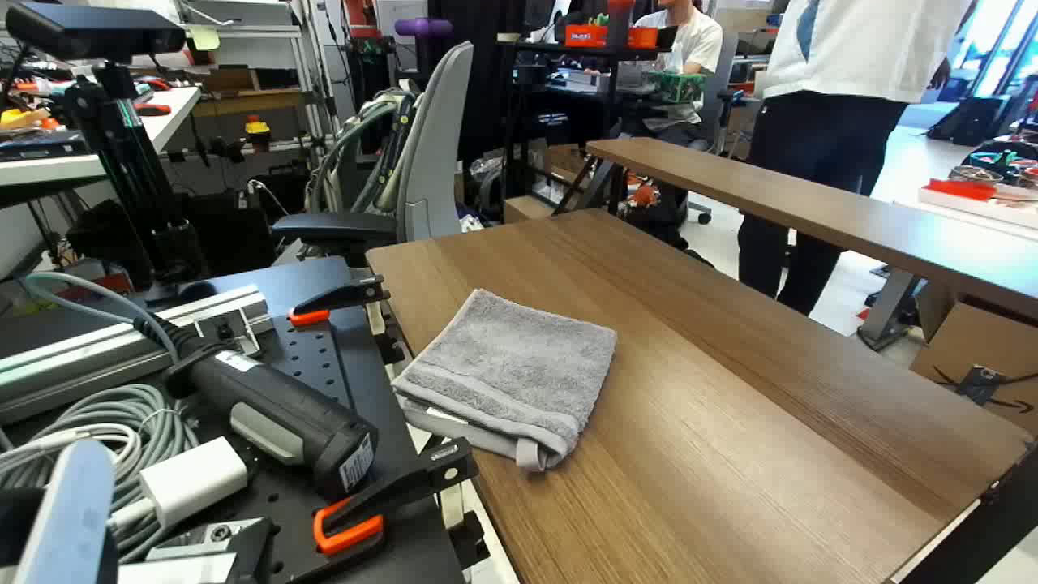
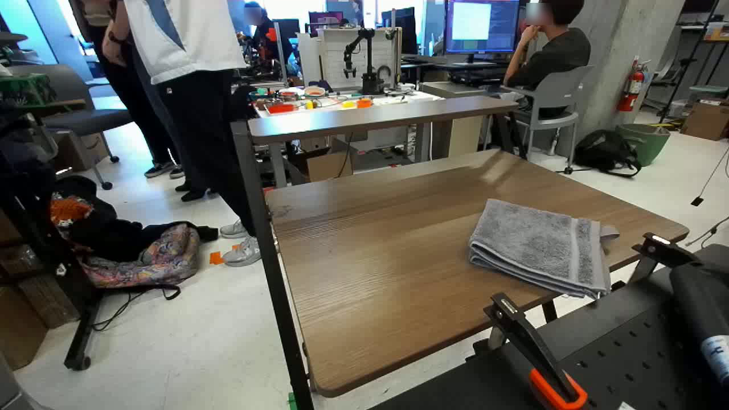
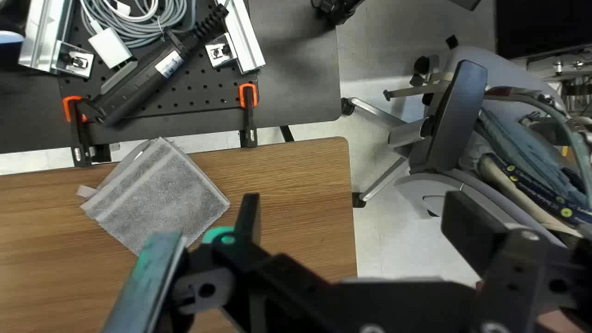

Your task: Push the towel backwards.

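In the wrist view the towel (image 3: 159,199) lies at left, apart from the fingers (image 3: 467,224) of the gripper (image 3: 350,203), which stand wide in the lower half of the frame. The towel sits folded on the wooden table (image 3: 296,185), one corner past the edge facing the black bench (image 3: 300,92) along the top. A chair (image 3: 451,111) stands at right; in an exterior view someone (image 1: 843,49) stands at upper right.

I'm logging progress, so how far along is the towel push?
Done: no push is certain; the towel overhangs an edge of the wooden table. In hand: nothing; the fingers stand apart, clear of it. Left: perhaps the whole push; these views cannot settle that.
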{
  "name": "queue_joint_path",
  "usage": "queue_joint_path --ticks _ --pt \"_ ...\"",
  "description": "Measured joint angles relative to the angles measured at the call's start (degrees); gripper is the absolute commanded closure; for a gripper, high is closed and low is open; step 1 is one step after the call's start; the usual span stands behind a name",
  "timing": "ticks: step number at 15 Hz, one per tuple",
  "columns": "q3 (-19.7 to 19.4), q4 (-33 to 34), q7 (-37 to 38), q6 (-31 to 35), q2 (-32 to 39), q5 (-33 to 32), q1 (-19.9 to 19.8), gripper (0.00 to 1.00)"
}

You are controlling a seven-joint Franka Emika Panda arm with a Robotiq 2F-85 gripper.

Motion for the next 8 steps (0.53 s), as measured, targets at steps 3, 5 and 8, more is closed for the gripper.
queue_joint_path --ticks 3,5,8 --pt "0.0 0.1 0.0 0.0 0.0 0.0 0.0 0.0" --pt "0.0 0.1 0.0 0.0 0.0 0.0 0.0 0.0" --pt "0.2 -0.2 0.0 1.3 0.0 -0.1 -0.3 0.0"
